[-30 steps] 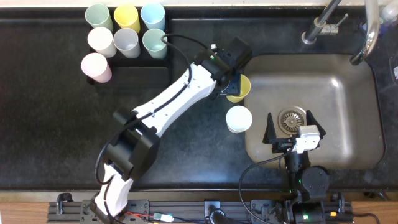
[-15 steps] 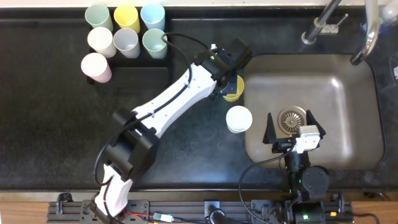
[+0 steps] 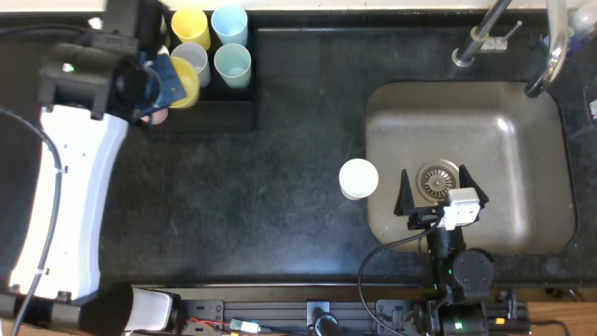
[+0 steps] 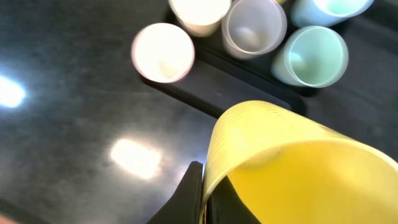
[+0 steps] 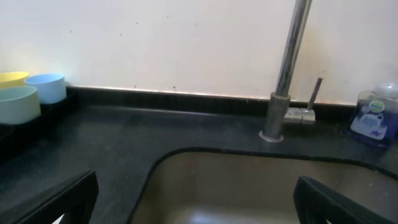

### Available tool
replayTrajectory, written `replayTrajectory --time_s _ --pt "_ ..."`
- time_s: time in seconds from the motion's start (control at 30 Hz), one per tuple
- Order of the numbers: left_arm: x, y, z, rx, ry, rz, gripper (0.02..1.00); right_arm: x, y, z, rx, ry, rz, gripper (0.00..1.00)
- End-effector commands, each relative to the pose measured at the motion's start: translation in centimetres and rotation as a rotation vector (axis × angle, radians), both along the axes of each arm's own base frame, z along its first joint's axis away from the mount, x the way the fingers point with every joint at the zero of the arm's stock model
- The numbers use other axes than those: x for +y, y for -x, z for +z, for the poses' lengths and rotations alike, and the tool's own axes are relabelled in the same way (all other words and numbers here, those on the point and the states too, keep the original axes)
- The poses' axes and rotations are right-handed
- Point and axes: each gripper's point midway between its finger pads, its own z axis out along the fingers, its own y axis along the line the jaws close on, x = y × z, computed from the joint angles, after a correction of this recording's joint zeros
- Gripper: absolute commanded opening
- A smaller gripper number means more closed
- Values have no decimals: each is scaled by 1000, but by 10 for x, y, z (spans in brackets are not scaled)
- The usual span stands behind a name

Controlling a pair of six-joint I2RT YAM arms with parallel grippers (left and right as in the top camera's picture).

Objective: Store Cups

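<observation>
My left gripper (image 3: 160,82) is raised high over the back left of the counter and is shut on a yellow cup (image 3: 186,86), seen large in the left wrist view (image 4: 292,168). Below it stands a black tray (image 4: 245,94) with a cream cup (image 4: 199,9), a grey cup (image 4: 254,26), a green cup (image 4: 311,56) and a blue cup (image 4: 329,6). A pink-rimmed cup (image 4: 163,53) stands beside them. A white cup (image 3: 358,178) stands alone at the sink's left edge. My right gripper (image 3: 438,189) is open, low over the sink (image 3: 522,131).
A faucet (image 5: 288,68) rises behind the sink, with a blue soap bottle (image 5: 375,118) to its right. The black counter (image 3: 280,215) stretches between tray and sink. My left arm (image 3: 65,187) covers the left side of the top view.
My left arm has carried the yellow cup from the sink's left rim up and across to the back left, above the cups by the tray. The right arm has not moved.
</observation>
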Motion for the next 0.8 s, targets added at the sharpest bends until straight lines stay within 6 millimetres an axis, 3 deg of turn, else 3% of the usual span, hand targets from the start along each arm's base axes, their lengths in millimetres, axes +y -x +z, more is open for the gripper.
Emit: replayTrajectory --time_s 0.03,0.23,0.43,0.53,0.7,0.8 --pt "23 -6 -16 56 19 -11 36 1 0 -4 0 3 4 998" --pt "47 -15 -33 100 16 -11 36 1 0 -4 0 3 4 998" --pt "37 -27 -61 164 64 -59 36 1 0 -4 0 3 4 998" --pt "37 -31 -72 155 121 94 38 1 0 -4 0 3 4 998" --pt "27 -21 -82 145 266 506 38 1 0 -4 0 3 4 998" --pt "21 -23 -84 121 297 637 38 1 0 -4 0 3 4 998"
